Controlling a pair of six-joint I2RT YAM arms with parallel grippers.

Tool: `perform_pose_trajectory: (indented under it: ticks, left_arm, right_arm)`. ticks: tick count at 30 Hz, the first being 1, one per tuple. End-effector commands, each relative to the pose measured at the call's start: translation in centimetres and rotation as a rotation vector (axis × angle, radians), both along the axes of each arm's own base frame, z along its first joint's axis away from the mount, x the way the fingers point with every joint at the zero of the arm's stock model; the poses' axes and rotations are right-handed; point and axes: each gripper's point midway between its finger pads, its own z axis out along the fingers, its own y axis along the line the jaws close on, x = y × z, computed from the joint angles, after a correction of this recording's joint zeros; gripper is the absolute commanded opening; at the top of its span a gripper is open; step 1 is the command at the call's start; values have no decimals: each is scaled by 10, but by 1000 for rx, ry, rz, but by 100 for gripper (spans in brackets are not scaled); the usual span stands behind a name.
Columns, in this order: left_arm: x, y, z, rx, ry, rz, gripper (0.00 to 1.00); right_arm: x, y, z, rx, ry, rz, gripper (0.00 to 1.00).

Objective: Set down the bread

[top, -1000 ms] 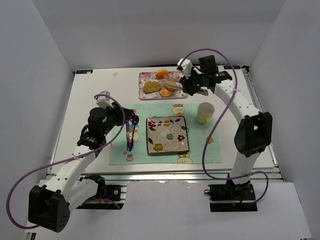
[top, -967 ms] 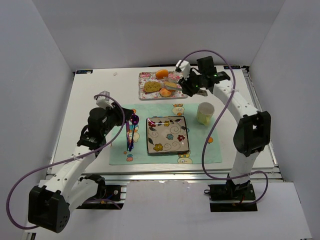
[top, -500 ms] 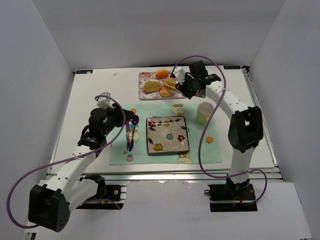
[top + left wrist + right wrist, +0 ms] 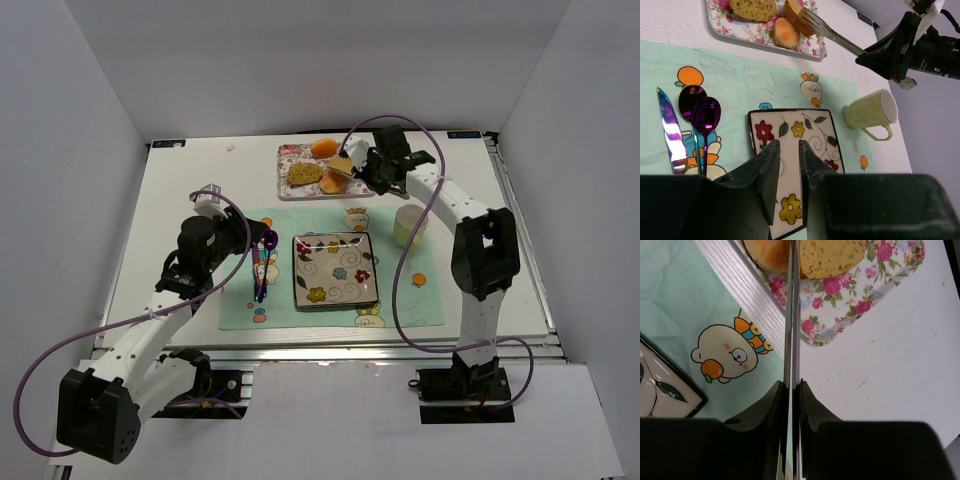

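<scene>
R gripper [image 4: 792,390] clamped on thin steel tongs [image 4: 832,36], handle edge-on btwn fingers. Tips meet bread [image 4: 832,255] on floral tray [image 4: 840,330], far side of table. We read bread as straight ahead of R arm, long axis seemingly crosswise to tongs; L arm well apart. Bread golden, porous, brown-crusted, prob. soft. L gripper [image 4: 789,150] narrow, empty, left of glossy square plate [image 4: 350,285], near of tray.

On your desk [image 4: 190,180], tally as follows. One floral tray [image 4: 720,25], four food pieces on it: one orange fruit [image 4: 323,148], one olive-brown flat piece [image 4: 752,7], one bread slice [image 4: 835,255], one peach-orange round piece [image 4: 785,34]. One green placemat [image 4: 400,300]. One square flowered plate [image 4: 335,270]. One pale green mug [image 4: 871,115]. Your cutlery: two purple spoons [image 4: 706,110], one knife [image 4: 669,132], one pair of tongs.
</scene>
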Motion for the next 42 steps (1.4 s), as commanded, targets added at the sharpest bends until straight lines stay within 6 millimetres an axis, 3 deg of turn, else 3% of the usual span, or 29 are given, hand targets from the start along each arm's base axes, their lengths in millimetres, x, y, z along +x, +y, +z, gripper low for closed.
perform_pose_trajectory:
  ticks: [1,2,4,5,6,8,14,17,20,26,29,30,33,37,39,42]
  left_arm:
    - [0,1,6,6,-24,3,32]
    - [0,2,7,8,-24,4,32]
    - [1,2,10,9,-31,5,32]
    - [1,1,10,9,-32,5,32]
    - [2,2,12,10,-36,6,32]
    - [2,1,12,8,-37,7,32]
    - [5,-2,10,4,-34,-5,32]
    - [7,-3,11,7,-34,-13,32]
    - [8,-5,11,11,-30,-20,32]
    - [7,-4,13,2,-35,-14,32]
    - [6,-3,13,-4,-35,-9,32]
    - [4,-3,14,-8,-38,-7,32]
    - [3,-1,12,-7,-35,-1,32]
    - [2,-1,13,-12,-40,-1,32]
    - [2,-2,14,-15,-43,-3,32]
    - [4,-3,17,-18,-49,-7,32]
  right_arm:
    - [3,7,43,66,-99,11,13]
    - [-2,6,59,87,-122,15,12]
    - [-17,7,65,122,-111,39,10]
    - [-27,6,85,148,-139,52,10]
    - [-37,6,91,164,-137,69,9]
    - [-70,5,95,200,-105,129,8]
    - [-168,-9,67,233,44,265,6]
    - [-203,-18,46,221,97,304,7]
    - [-223,-24,31,205,137,318,8]
    - [-245,-28,12,181,204,352,13]
    - [-255,-28,7,175,237,377,23]
    - [-257,-28,7,178,242,394,34]
    - [-263,-25,15,197,250,423,45]
    - [-268,-20,32,236,223,458,50]
    - [-267,-16,46,263,201,461,48]
    - [-233,-7,98,397,96,329,7]
